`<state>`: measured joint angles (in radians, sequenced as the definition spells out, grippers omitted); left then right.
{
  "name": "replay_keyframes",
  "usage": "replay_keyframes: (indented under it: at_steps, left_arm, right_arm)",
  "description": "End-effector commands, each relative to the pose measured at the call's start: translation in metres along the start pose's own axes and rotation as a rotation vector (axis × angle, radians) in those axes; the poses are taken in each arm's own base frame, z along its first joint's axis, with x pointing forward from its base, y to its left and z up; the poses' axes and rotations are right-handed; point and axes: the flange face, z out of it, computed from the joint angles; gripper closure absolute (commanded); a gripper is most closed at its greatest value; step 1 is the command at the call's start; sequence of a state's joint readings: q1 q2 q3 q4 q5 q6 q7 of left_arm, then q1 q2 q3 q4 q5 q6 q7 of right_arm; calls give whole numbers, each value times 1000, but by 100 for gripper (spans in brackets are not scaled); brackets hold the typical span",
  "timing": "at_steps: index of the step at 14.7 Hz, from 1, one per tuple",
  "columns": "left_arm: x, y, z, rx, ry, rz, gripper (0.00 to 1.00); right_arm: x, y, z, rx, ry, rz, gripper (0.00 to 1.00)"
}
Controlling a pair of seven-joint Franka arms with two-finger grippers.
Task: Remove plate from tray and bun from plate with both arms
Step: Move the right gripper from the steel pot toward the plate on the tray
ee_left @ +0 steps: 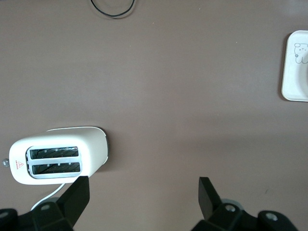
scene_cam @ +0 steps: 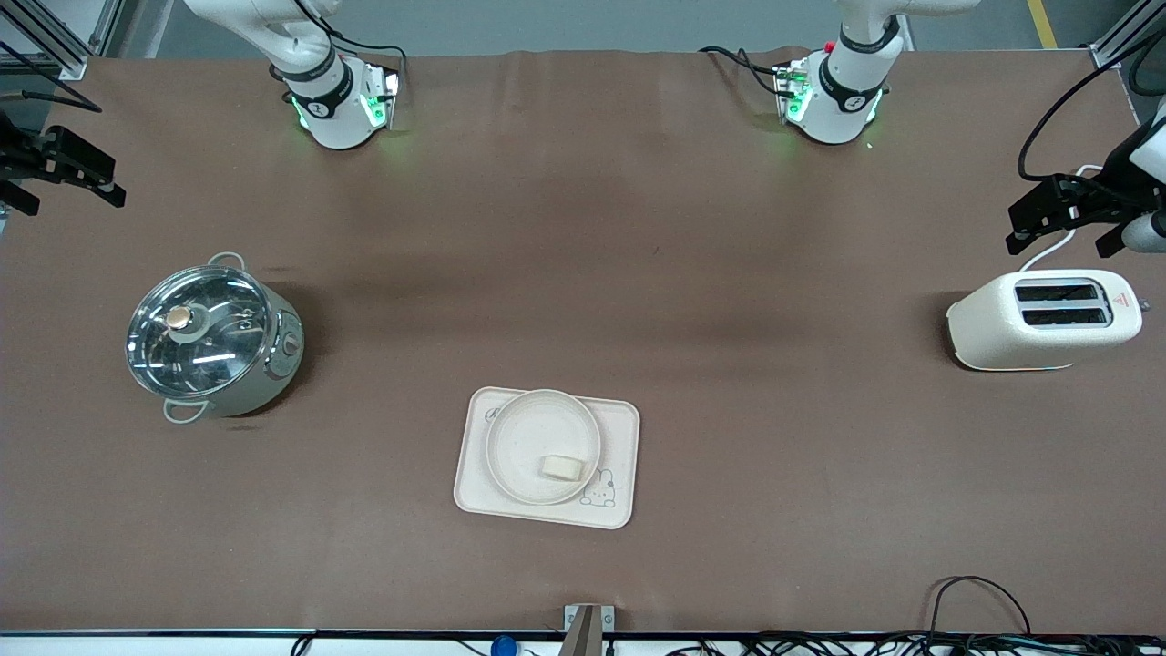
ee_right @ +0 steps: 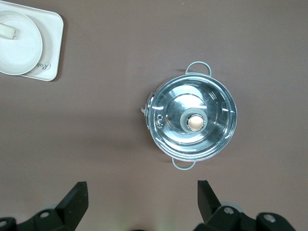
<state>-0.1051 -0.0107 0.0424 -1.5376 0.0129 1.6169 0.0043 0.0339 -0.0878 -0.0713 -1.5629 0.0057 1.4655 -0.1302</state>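
Rectangular tray (scene_cam: 620, 428) lying on the brown table (scene_cam: 583, 228), near the front camera's edge, midway between the 2 ends. Round plate (scene_cam: 510, 433) resting on the tray, bun (scene_cam: 562, 467) sitting in the plate near the rabbit print. Left gripper (scene_cam: 1061, 214) hanging with fingers spread wide, seemingly above the white toaster (scene_cam: 1043, 321), at the left arm's end. Right gripper (scene_cam: 77, 169) likewise spread, empty, near the lidded steel pot (scene_cam: 211, 337). Both well apart from the tray, nothing between
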Motion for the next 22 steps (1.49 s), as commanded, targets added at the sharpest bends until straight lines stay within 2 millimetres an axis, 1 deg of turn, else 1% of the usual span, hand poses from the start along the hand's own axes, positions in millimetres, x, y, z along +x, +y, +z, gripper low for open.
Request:
replay_keyframes:
  at_steps: [1,2,5,7,8,9,10,12,14,15,16,17,18,20,21,22]
  left_arm:
    - [-1,-2,1,11,-16,49,0]
    - [0,0,-4,1,-6,48,0]
    - [-1,-2,-1,4,-15,28,0]
    - [-1,2,0,5,-16,40,0]
    - [0,7,1,9,-18,54,0]
    - [0,10,2,7,-21,56,0]
    - [-1,14,8,2,-36,57,0]
    - [-7,18,16,-20,-86,59,0]
    - [-7,15,17,-35,-91,48,0]
    - [-7,13,17,-33,-94,45,0]
    - [-7,11,17,-33,-95,45,0]
    - [-7,9,16,-23,-91,45,0]
    - [-5,9,16,-13,-91,46,0]
    - [-3,10,19,-9,-96,48,0]
    - [-3,8,19,-7,-96,45,0]
    - [-3,7,19,-8,-94,45,0]
  right_arm:
    - [-8,3,0,-2,-1,-5,0]
    - [-9,5,-1,-1,-3,-4,0]
    - [-10,3,-1,0,-10,-7,0]
    - [-6,-1,-1,-2,3,-14,0]
    - [-2,-4,-4,-3,29,-21,0]
    - [6,-14,-4,10,54,-40,0]
    - [18,-26,2,20,65,-60,0]
    - [52,-57,37,61,66,-86,0]
    - [82,-76,71,117,82,-23,0]
    - [97,-89,93,128,75,16,0]
    - [110,-100,113,153,72,36,0]
    - [120,-116,134,173,53,32,0]
    - [130,-131,163,194,19,34,0]
    - [150,-142,216,221,-6,56,0]
    - [159,-150,244,241,-15,66,0]
    - [165,-165,268,256,-15,68,0]
